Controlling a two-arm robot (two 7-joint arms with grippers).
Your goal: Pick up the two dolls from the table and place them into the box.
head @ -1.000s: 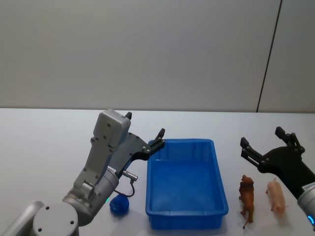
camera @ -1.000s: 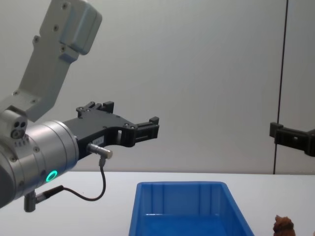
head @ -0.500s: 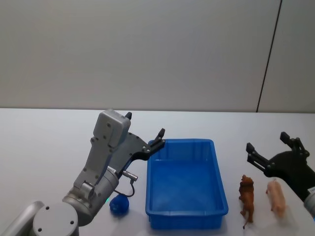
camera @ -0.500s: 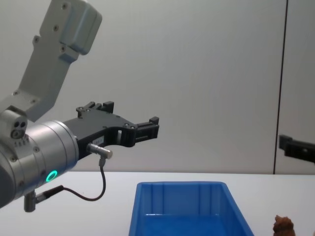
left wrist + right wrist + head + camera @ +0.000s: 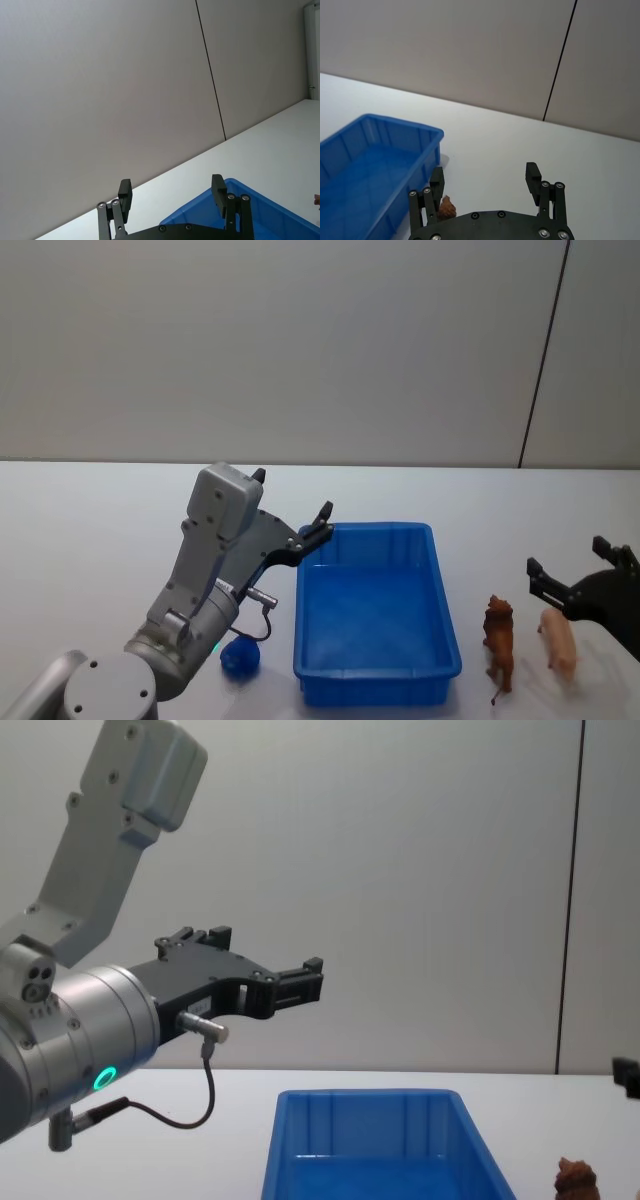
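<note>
The blue box [image 5: 448, 640] stands empty on the white table [image 5: 90, 540], near its front middle. Right of the box stand the two dolls: a reddish-brown figure [image 5: 500, 638] and a pale pink one [image 5: 559, 643]. My right gripper [image 5: 572, 562] hovers open just behind and above them, nothing between its fingers. In the right wrist view the open gripper [image 5: 484, 179] has the brown doll [image 5: 448, 207] by one finger, beside the box [image 5: 402, 126]. My left gripper [image 5: 292, 497] is open and raised at the box's far left corner; it also shows in the chest view [image 5: 265, 955].
A small dark blue object [image 5: 240, 657] lies on the table left of the box, under my left arm. Bare tabletop stretches behind the box and to the far left. A grey wall rises behind the table.
My right gripper has drawn back to the right and sunk lower, closer to the two dolls. The left arm, the box and the dolls have not moved.
</note>
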